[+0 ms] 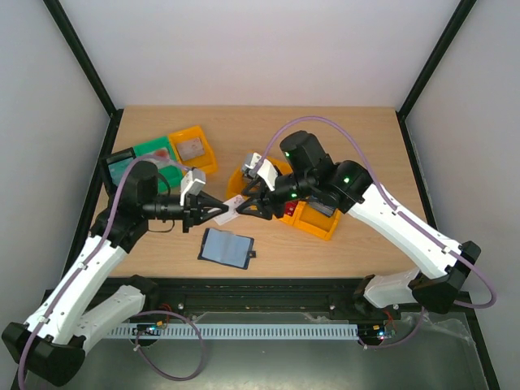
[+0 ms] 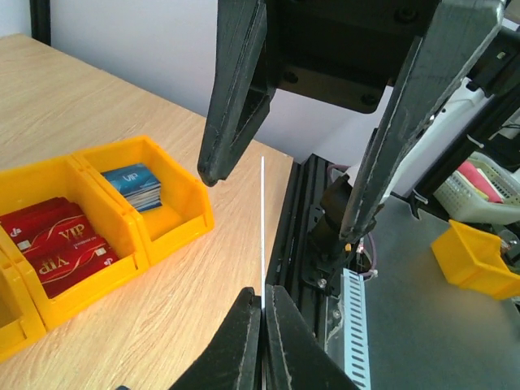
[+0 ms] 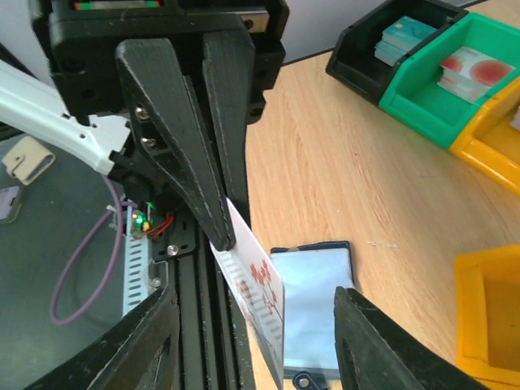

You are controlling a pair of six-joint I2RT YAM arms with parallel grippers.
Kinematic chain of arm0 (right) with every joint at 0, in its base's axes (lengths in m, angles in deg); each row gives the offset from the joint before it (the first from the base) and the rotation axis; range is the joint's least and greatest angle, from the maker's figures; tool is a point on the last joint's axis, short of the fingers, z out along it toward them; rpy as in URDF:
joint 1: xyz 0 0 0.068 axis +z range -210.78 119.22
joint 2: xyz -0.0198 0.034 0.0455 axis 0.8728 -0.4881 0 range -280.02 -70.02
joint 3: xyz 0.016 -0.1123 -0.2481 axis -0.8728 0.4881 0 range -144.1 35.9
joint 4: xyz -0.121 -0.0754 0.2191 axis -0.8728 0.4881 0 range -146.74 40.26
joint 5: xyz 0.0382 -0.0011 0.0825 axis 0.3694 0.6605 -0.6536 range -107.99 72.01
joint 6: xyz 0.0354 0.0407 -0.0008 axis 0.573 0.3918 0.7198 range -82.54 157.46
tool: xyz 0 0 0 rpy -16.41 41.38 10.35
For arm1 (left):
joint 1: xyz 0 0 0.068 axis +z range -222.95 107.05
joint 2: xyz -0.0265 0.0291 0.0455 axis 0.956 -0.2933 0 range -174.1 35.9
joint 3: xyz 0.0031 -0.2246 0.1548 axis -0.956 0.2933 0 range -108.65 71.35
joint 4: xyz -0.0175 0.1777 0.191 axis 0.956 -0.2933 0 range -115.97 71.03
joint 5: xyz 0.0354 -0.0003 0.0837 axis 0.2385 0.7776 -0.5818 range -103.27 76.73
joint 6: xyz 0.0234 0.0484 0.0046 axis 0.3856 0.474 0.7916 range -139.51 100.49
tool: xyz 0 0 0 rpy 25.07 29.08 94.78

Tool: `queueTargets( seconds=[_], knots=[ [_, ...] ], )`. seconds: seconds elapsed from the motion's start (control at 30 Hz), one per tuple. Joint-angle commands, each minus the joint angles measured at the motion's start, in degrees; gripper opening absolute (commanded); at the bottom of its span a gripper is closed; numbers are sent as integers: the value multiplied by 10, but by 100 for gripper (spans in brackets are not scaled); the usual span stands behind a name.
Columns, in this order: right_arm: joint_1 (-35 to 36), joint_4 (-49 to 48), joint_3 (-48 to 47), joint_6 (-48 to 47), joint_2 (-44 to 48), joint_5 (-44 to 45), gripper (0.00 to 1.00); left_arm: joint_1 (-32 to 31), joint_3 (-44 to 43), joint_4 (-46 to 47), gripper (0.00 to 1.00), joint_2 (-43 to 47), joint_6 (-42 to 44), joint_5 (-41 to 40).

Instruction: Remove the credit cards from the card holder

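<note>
Left wrist: left jaws clamp card (image 2: 262,227), right jaws released; red cards (image 2: 61,244) read "VIP".

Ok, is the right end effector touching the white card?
Apart. The left wrist view shows the white card edge-on between the open fingers of the right end effector, clear gaps either side; only the left end effector pinches it.

A light wooden table (image 1: 341,244) stands inside plain white walls (image 1: 268,49) framed by black posts (image 1: 88,58). A black rail (image 1: 268,286) edges its near side, with a grey metal surface (image 1: 268,361) below. The light is soft and even.
</note>
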Motion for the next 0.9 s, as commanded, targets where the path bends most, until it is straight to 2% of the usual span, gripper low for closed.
queueTargets(
  seconds=[0.0,0.13,0.4,0.53,0.63,0.87],
  knots=[
    [-1,-16,0,-1,0,-46,49,-10,-2,-11,2,-1,27,19],
    [-2,-22,10,9,-7,-23,48,-17,-2,22,2,-4,7,31],
    [-1,-23,28,-1,3,-47,45,-25,0,37,2,-10,-6,47],
    [-1,-22,37,-7,6,-55,29,-25,-1,40,2,-13,-8,48],
    [-1,-28,39,-5,1,-63,4,-25,-1,41,2,-13,-5,49],
    [-2,-96,70,32,25,-57,2,-25,7,46,2,-7,-7,51]
  ],
)
